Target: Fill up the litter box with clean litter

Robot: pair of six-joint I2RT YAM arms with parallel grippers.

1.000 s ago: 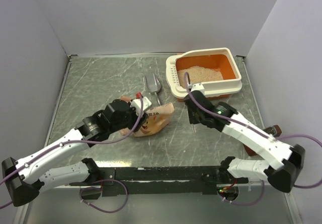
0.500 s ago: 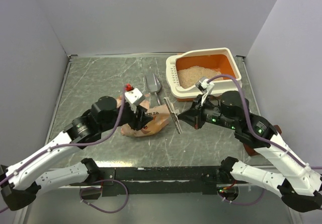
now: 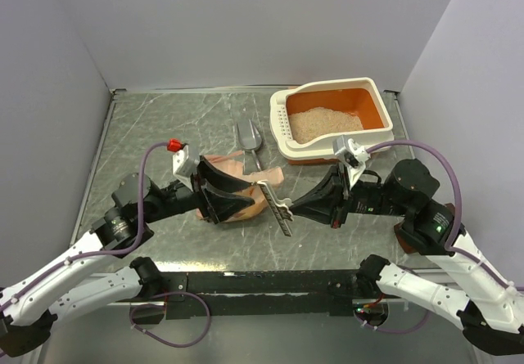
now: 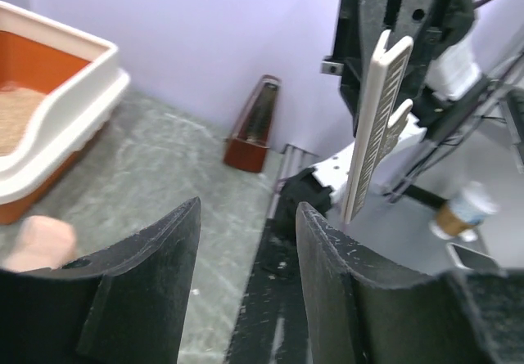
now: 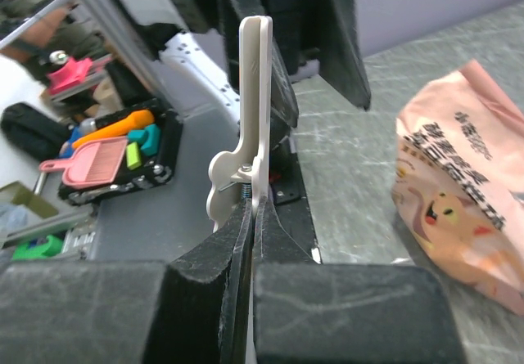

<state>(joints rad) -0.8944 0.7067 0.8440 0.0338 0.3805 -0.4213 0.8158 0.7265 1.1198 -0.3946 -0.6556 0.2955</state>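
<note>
Grey marbled table, lilac walls | right gripper pinches a cream clip | left gripper jaws spread, empty, facing the clip | printed bag lies nearby | litter box at far right corner, holding clean litter

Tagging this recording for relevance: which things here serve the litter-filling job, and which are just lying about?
In the job: litter box, clean litter inside it, printed bag, white clip held in the right gripper.
Lying about: metal scoop, brown wedge-shaped object by the right wall.
</note>
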